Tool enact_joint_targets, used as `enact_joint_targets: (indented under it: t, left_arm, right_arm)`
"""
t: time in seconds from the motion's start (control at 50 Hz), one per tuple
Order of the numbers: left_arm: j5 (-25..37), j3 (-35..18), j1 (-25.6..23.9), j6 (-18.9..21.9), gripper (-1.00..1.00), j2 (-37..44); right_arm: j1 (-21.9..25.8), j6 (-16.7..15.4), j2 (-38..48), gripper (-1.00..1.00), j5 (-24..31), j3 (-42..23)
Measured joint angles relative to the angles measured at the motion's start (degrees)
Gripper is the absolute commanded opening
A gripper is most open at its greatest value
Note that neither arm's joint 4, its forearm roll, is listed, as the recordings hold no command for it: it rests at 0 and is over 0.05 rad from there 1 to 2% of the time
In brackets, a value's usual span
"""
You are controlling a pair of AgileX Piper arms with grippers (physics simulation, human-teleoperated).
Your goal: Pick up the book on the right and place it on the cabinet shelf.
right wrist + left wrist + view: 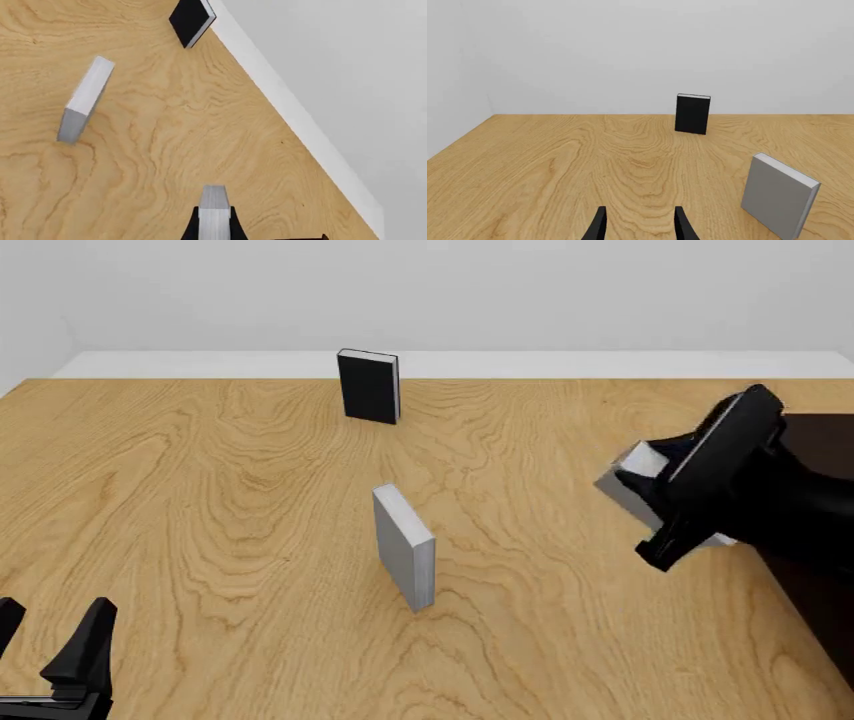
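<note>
Between right end effector [214, 226] fingers sits the book [214, 212]; front view shows left end effector [47, 640] open, empty.

Books, three in all. Two plain light-grey hardcovers: one standing upright mid-table [403, 560], one clamped in the right arm's black gripper [638, 478]. One black hardcover book [368, 386], upright near the far edge. One wooden table [200, 490]. One very dark brown cabinet [821, 585]. Two black grippers, left [47, 655] and right [667, 502].
</note>
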Motion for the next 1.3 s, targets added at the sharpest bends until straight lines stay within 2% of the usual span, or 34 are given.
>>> enact_joint_targets:
  t: [0.4, 0.56, 0.68, 0.84, 1.06, 1.3]
  left_arm:
    - [0.0, 0.0, 0.0, 0.0, 1.0, 0.0]
    - [0.0, 0.0, 0.0, 0.0, 1.0, 0.0]
    - [0.0, 0.0, 0.0, 0.0, 1.0, 0.0]
    - [0.0, 0.0, 0.0, 0.0, 1.0, 0.0]
    - [0.0, 0.0, 0.0, 0.0, 1.0, 0.0]
    - [0.0, 0.0, 0.0, 0.0, 1.0, 0.0]
  right_arm:
    - [-3.3, -20.41, -9.42, -1.0, -15.57, 18.46]
    - [-4.05, -28.43, -10.07, -1.0, -25.41, 26.23]
    - [-5.02, -32.58, -8.46, -1.0, -33.41, 31.15]
    - [-6.5, -36.05, -5.5, -1.0, -43.0, 36.05]
    - [-8.04, -38.25, -0.22, -1.0, -53.61, 39.1]
    - [-10.35, -39.89, 2.83, -1.0, -59.35, 39.99]
